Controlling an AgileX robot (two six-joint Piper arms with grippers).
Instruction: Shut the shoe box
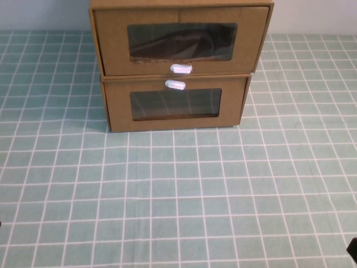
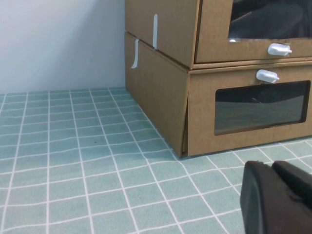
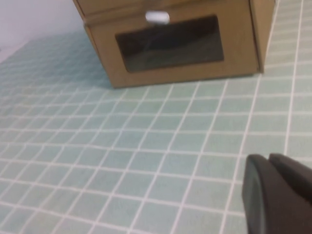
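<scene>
Two brown cardboard boxes are stacked at the back of the table. The upper one is the shoe box [image 1: 111,44], with a clear window and a white pull tab [image 1: 181,68] under it. Its drawer front juts out slightly over the lower box [image 1: 117,106], whose tab [image 1: 175,84] sits above its window. The shoe box [image 2: 214,44] also shows in the left wrist view. My left gripper [image 2: 270,168] is shut and empty, low over the cloth, off the boxes' front left corner. My right gripper [image 3: 267,160] is shut and empty, well short of the lower box [image 3: 239,53].
A green cloth with a white grid [image 1: 178,195] covers the table in front of the boxes. A pale wall [image 2: 58,39] stands behind them. A dark bit of the right arm [image 1: 352,249] shows at the near right corner.
</scene>
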